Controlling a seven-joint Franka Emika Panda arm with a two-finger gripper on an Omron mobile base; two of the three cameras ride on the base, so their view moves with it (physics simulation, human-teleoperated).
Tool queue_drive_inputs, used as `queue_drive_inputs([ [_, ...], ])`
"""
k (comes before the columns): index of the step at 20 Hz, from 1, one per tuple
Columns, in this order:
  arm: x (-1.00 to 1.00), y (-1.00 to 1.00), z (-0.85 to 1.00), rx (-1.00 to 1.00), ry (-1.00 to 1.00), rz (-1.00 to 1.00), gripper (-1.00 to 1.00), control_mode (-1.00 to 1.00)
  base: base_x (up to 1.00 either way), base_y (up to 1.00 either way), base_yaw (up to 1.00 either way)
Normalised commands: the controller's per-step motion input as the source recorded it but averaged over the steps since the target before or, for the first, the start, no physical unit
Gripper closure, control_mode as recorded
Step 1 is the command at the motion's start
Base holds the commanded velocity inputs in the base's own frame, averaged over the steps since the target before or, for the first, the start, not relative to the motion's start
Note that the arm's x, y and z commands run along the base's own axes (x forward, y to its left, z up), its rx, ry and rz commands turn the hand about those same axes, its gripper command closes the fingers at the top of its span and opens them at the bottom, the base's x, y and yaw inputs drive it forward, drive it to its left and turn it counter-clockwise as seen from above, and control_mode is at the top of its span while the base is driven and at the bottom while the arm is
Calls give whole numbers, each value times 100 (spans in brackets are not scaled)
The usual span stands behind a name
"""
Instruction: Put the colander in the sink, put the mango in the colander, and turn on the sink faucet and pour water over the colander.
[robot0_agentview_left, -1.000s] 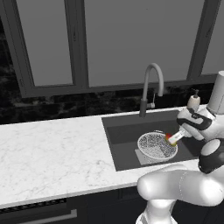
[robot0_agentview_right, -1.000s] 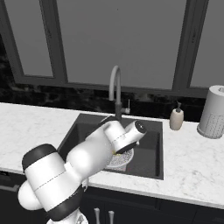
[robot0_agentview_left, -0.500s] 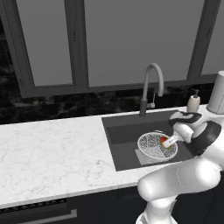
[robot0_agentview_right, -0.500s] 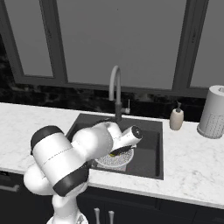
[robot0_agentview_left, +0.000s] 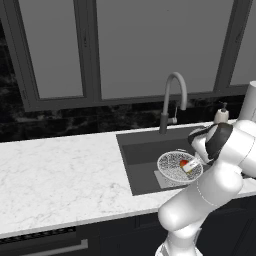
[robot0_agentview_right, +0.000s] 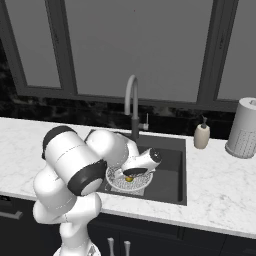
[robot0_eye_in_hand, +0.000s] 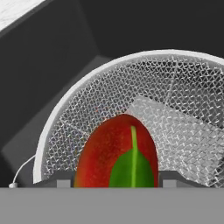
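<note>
one small red and yellow-orange mango (robot0_eye_in_hand: 117, 153) sits gripped in my jaws over the silvery wire-mesh colander (robot0_agentview_left: 172, 166); i judge it smooth, firm, slippery, best held across its middle.

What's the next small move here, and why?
Probably keep the tool closed and lower it further. The mango sits between its fingertips, above the colander, which already rests in the sink. No water runs from the sink faucet. How far the fruit is above the mesh is hard to tell, so ease down before letting go.
</note>
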Motion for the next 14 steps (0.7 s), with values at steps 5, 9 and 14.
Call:
queue_drive_inputs([
  [5,0,0,-16,0,0,0,100,-100,0,0,0],
  [9,0,22,-1,0,0,0,100,-100,0,0,0],
  [14,0,36,0,-1,0,0,-100,-100,0,0,0],
])
